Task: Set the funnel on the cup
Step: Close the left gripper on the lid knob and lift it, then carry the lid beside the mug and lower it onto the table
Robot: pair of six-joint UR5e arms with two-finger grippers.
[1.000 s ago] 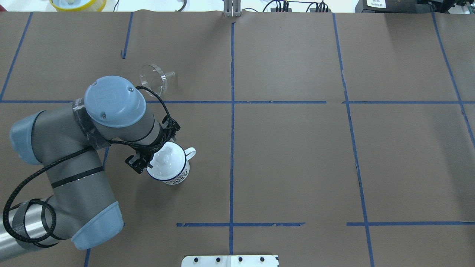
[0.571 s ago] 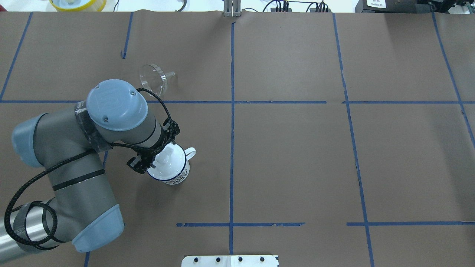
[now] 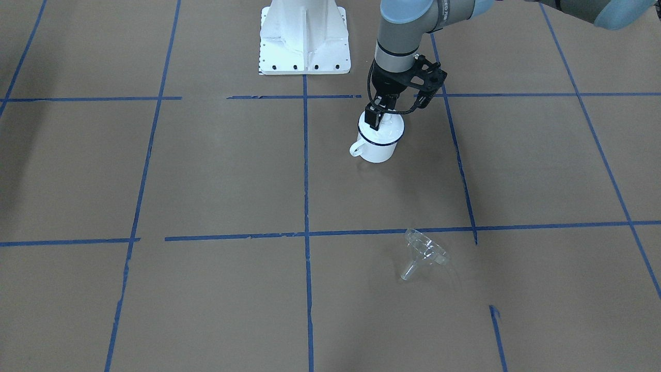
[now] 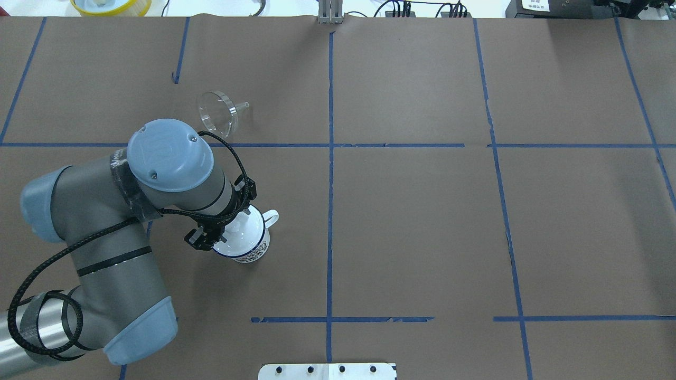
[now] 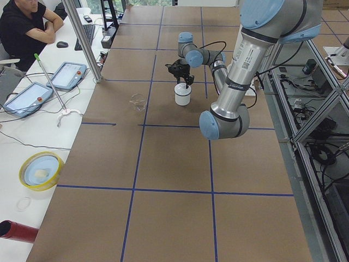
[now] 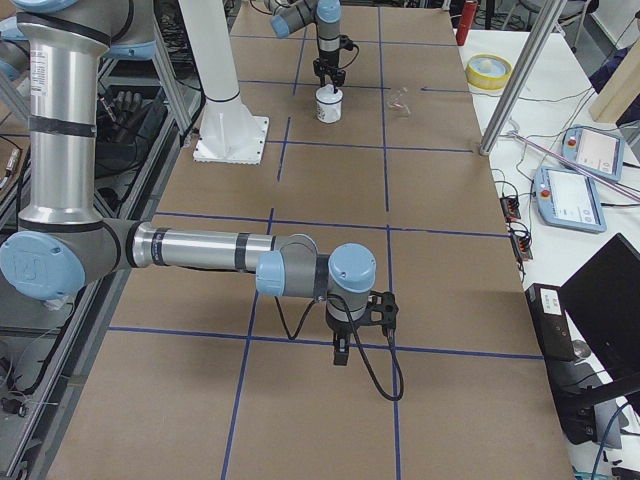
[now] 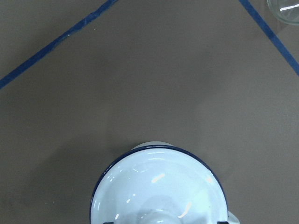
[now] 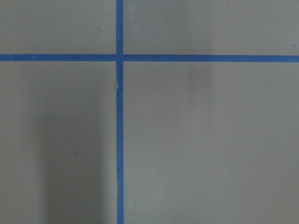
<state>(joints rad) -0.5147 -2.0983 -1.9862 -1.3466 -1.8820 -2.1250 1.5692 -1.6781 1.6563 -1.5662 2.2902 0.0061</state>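
The cup point(image 4: 252, 248) is a white mug with a blue rim, standing left of centre, with a white knobbed lid point(image 4: 241, 226) on it. It also shows in the front view point(image 3: 378, 148). My left gripper point(image 3: 380, 118) hangs straight down over the lid point(image 7: 159, 189), open, with its fingers on either side of the knob. The clear funnel point(image 4: 217, 112) lies on its side beyond the cup, apart from it, and also shows in the front view point(image 3: 424, 252). My right gripper point(image 6: 340, 350) shows only in the right side view, low over bare table; it is open.
A white robot base point(image 3: 304, 36) stands at the table's near edge. A yellow bowl point(image 4: 111, 5) sits past the far edge. An operator point(image 5: 24, 24), tablets and a metal pole point(image 5: 82, 38) are at a side table. Blue tape lines cross the brown table cover.
My left arm has shifted slightly right and toward the robot, bringing the gripper further over the lid. The cup and funnel have not moved.
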